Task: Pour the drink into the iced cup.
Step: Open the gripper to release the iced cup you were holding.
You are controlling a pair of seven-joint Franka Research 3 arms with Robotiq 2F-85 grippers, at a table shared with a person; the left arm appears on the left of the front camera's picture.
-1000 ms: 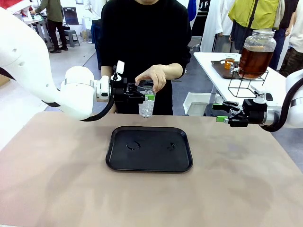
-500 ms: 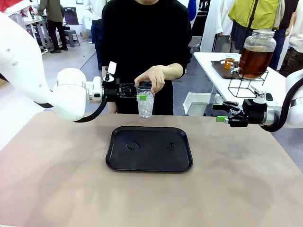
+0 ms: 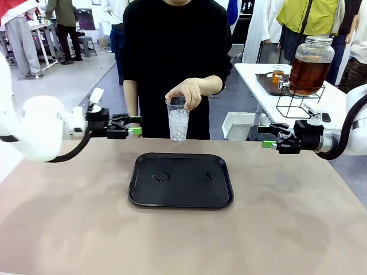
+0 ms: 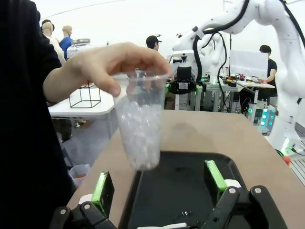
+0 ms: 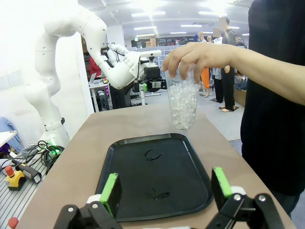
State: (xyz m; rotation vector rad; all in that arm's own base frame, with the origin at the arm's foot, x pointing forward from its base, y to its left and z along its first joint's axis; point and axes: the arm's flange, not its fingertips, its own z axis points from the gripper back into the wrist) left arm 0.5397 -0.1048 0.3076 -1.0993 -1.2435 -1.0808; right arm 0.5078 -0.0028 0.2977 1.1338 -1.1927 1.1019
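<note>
- We count one iced cup (image 3: 178, 121), a clear plastic one packed with ice, held by its rim in a person's hand (image 3: 186, 92) above the far edge of the table (image 3: 69, 217).
- We count one black tray (image 3: 180, 180) at the table's middle, lying below and just in front of the cup.
- We count one glass drink jar (image 3: 310, 65) of amber liquid on a wire stand (image 3: 298, 101), on a white side table to the right.
- We see two grippers: the left gripper (image 3: 134, 125) hangs with its green-padded fingers spread wide, holding nothing, well to the left of the cup.
- The right gripper (image 3: 265, 137) also stands wide and bare, above the table's right part, near the drink jar's stand.
</note>
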